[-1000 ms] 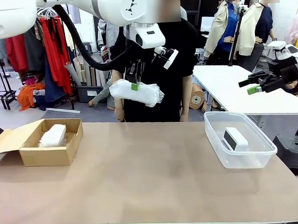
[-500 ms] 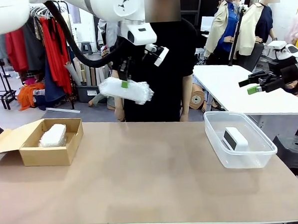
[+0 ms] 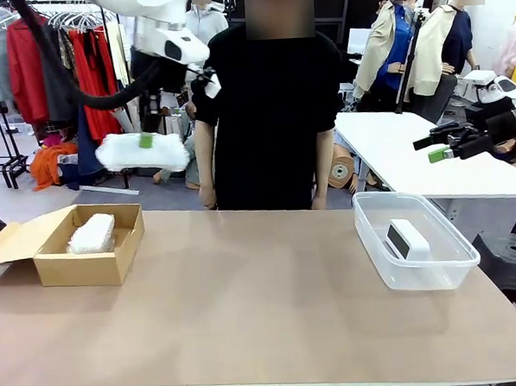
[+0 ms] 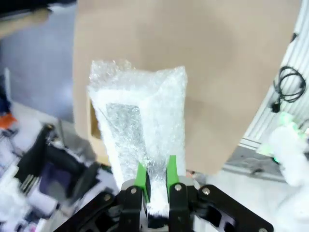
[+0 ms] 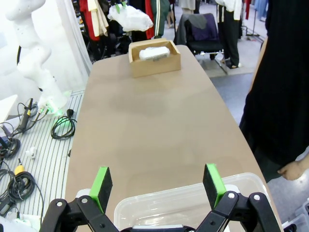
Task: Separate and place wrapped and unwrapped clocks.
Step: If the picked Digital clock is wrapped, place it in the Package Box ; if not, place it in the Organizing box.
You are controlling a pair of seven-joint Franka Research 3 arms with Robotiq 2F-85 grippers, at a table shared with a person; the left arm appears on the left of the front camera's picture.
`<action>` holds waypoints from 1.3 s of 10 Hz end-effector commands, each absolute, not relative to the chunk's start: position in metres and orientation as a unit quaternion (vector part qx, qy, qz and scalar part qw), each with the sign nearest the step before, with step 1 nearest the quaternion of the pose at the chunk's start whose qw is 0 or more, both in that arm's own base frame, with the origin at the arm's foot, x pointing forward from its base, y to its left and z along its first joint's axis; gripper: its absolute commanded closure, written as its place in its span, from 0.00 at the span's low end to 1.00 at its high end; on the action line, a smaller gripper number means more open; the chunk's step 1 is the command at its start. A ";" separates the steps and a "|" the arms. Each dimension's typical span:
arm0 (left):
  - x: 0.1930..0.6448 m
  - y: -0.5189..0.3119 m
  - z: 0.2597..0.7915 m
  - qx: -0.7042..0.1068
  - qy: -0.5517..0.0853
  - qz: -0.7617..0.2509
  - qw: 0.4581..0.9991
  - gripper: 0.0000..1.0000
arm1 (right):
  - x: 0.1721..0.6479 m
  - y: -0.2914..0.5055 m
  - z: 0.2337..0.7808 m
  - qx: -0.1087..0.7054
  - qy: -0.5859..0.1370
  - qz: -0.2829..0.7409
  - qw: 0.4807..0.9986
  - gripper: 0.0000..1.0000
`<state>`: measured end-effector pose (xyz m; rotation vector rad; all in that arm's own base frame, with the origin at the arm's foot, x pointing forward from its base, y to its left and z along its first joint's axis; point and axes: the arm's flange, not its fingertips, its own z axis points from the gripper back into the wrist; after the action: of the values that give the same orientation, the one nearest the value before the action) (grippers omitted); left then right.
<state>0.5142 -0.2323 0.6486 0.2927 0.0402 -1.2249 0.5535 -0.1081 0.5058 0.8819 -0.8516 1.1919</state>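
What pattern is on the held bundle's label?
Grey speckled label, clearest in the left wrist view.

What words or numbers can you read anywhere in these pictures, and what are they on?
No text can be read.
Wrapped clock held by the left gripper: a grey speckled label under the plastic, too blurred to read.
Bare clock in the clear bin: dark face, no digits legible.
Cardboard box and the wrapped bundle in it: no print visible.

Left pincer [image 3: 146, 140] grips wrapped clock [image 3: 141, 152] high above cardboard box [image 3: 86, 245]
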 end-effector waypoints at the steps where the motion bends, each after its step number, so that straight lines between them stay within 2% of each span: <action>1: 0.502 -0.203 0.633 0.122 0.014 -0.504 0.855 1.00 | 0.553 -0.107 0.508 0.389 -0.374 0.526 0.657 0.00; 3: 0.507 -0.181 0.618 0.120 0.018 -0.416 0.901 1.00 | 0.553 -0.107 0.508 0.389 -0.374 0.526 0.657 0.00; 6: 0.521 -0.176 0.619 0.074 -0.015 -0.303 0.950 1.00 | 0.553 -0.107 0.508 0.389 -0.374 0.526 0.657 0.00; 7: 0.521 -0.177 0.621 0.069 -0.025 -0.318 0.945 1.00 | 0.553 -0.107 0.508 0.389 -0.374 0.526 0.657 0.00; 8: 0.525 -0.172 0.621 0.090 0.009 -0.342 0.935 1.00 | 0.553 -0.107 0.508 0.389 -0.374 0.526 0.657 0.00; 11: 0.525 -0.172 0.621 0.090 0.009 -0.342 0.935 1.00 | 0.553 -0.107 0.508 0.389 -0.374 0.526 0.657 0.00; 12: 0.526 -0.177 0.618 0.080 0.006 -0.330 0.941 1.00 | 0.553 -0.107 0.508 0.389 -0.374 0.526 0.657 0.00; 13: 0.541 -0.160 0.619 0.013 -0.003 -0.323 0.946 1.00 | 0.553 -0.107 0.508 0.389 -0.374 0.526 0.657 0.00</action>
<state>0.5305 -0.1742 0.6159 0.1237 0.0149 -0.6680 0.5535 -0.1082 0.5058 0.8819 -0.8516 1.1918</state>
